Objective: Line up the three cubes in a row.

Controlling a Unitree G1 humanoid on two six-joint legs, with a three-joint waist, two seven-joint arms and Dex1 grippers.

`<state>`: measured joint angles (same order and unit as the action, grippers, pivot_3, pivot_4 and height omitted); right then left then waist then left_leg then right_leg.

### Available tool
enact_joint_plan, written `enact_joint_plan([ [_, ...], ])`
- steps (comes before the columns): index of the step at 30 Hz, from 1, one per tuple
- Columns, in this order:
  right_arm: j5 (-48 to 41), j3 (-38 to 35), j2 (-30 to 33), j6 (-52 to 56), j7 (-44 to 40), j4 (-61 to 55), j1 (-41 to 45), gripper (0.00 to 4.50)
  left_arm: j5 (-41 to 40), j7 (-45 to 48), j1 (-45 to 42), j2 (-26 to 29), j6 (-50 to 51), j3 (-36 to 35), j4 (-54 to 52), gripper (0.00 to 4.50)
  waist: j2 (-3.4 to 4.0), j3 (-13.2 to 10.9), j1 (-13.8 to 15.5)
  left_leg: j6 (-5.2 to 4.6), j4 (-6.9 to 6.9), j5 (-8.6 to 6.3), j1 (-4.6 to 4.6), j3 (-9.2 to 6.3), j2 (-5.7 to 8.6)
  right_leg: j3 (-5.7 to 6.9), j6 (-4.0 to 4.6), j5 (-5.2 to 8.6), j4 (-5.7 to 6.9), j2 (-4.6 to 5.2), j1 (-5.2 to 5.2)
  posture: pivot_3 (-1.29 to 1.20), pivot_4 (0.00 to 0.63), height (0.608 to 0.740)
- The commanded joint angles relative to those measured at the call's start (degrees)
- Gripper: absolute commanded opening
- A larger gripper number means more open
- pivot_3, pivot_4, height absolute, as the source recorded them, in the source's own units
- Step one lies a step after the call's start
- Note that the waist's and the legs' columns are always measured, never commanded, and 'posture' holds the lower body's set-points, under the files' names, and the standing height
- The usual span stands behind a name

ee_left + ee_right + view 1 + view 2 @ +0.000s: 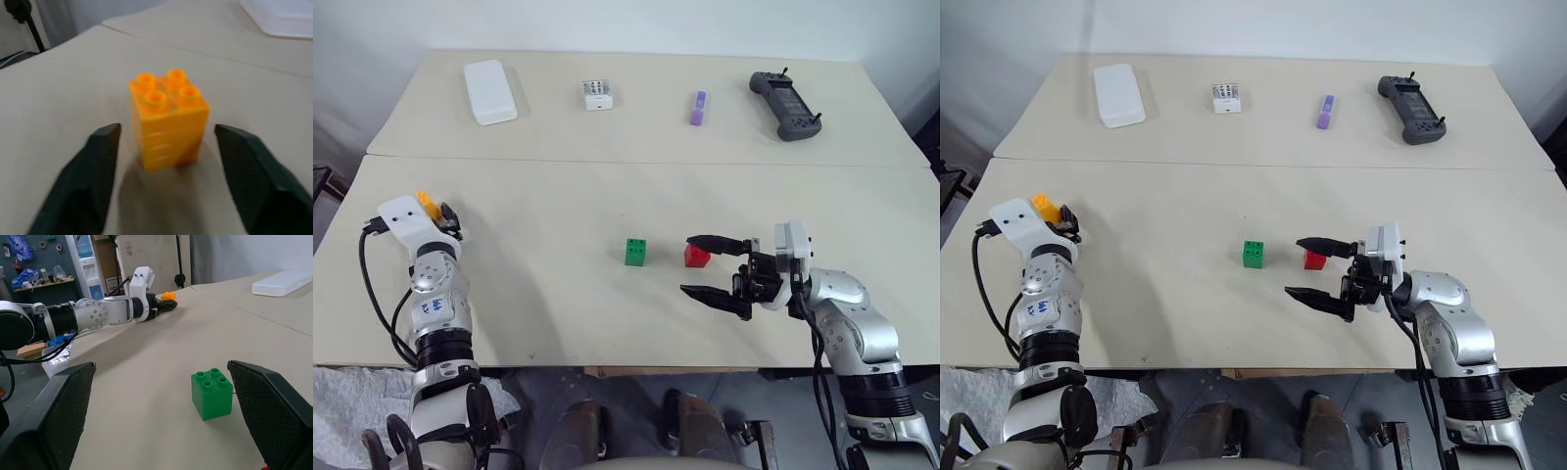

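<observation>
The beige table [558,304] carries the green cube [635,252], red cube [696,256] and orange cube [167,117].

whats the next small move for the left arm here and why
Probably close the left gripper on the orange-yellow cube. The cube sits upright on the table between the two fingers, with a gap showing on each side, so it isn't gripped yet. It lies far left of the green cube and red cube.
</observation>
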<state>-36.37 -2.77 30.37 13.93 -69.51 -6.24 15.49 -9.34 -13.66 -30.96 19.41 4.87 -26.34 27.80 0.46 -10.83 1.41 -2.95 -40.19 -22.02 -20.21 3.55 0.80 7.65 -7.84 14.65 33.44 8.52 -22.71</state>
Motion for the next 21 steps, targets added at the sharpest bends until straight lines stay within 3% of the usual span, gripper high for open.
enact_joint_plan([
  [1,-0.38,-0.77,-0.22,-0.95,-0.14,-0.78,0.17,4.5,-0.89,3.04,0.47,1.88,0.66,0.35,-2.29,1.94,0.0,0.0,-0.01,0.0,0.0,0.0,0.0,0.0,0.0,0.0,0.0,0.0,0.0,0.0,0.0,0.0,0.15,0.74],
  [3,-0.26,-1.29,0.22,-1.21,-0.05,-1.07,-0.28,4.5,-4.31,9.93,1.93,2.96,1.54,0.08,-3.76,1.46,0.0,0.0,-0.06,0.0,0.0,0.0,0.0,0.0,0.0,0.0,0.0,0.0,0.0,0.0,0.0,0.0,0.15,0.74],
  [5,-0.44,-2.27,0.63,-1.13,0.57,-1.59,-0.68,4.5,-11.07,21.69,2.75,4.31,2.14,-0.96,-4.76,1.46,0.0,0.0,-0.1,0.0,0.0,0.0,0.0,0.02,-0.01,0.0,0.0,0.0,0.0,0.0,-0.01,0.0,0.15,0.74],
  [8,-0.7,-4.57,2.52,-0.95,0.67,-2.26,-2.48,4.5,-18.61,52.85,7.44,11.33,-0.01,3.5,-9.63,1.46,0.01,0.0,-0.15,0.0,-0.01,0.0,-0.02,0.03,-0.03,0.02,0.0,0.0,-0.01,0.0,-0.02,0.0,0.15,0.74],
  [10,-0.7,-5.74,3.69,-0.81,0.46,-2.45,-3.66,4.5,-21.01,67.83,8.09,15.22,-2.47,5.19,-8.32,1.46,0.02,-0.01,-0.19,0.02,0.01,-0.01,-0.03,0.06,-0.02,0.04,0.0,0.01,-0.02,-0.02,-0.04,0.0,0.15,0.74],
  [13,-0.48,-7.25,5.15,-1.18,-0.06,-2.51,-5.62,4.5,-17.98,80.71,4.88,20.26,-5.33,10.02,-1.69,1.46,0.03,-0.01,-0.04,0.02,0.01,-0.01,0.0,0.14,-0.02,0.01,0.01,0.01,-0.04,-0.03,-0.02,0.0,0.15,0.74],
  [15,-0.24,-8.29,6.06,-1.69,-0.33,-2.57,-7.07,4.5,-12.68,92.13,-0.22,22.41,-10.7,17.12,4.75,1.46,0.06,-0.02,0.08,0.07,0.01,0.03,0.03,0.21,0.04,0.01,0.0,0.02,-0.03,-0.05,0.02,0.0,0.15,0.74],
  [21,-0.18,-8.9,6.02,-1.99,0.57,-3.76,-8.46,4.5,-4.68,101.59,-14.05,18.0,-23.11,24.75,25.19,1.46,0.08,-0.03,-0.27,0.09,0.02,0.09,0.0,0.4,0.25,0.03,0.0,0.01,0.01,-0.09,-0.01,0.0,0.15,0.74],
])
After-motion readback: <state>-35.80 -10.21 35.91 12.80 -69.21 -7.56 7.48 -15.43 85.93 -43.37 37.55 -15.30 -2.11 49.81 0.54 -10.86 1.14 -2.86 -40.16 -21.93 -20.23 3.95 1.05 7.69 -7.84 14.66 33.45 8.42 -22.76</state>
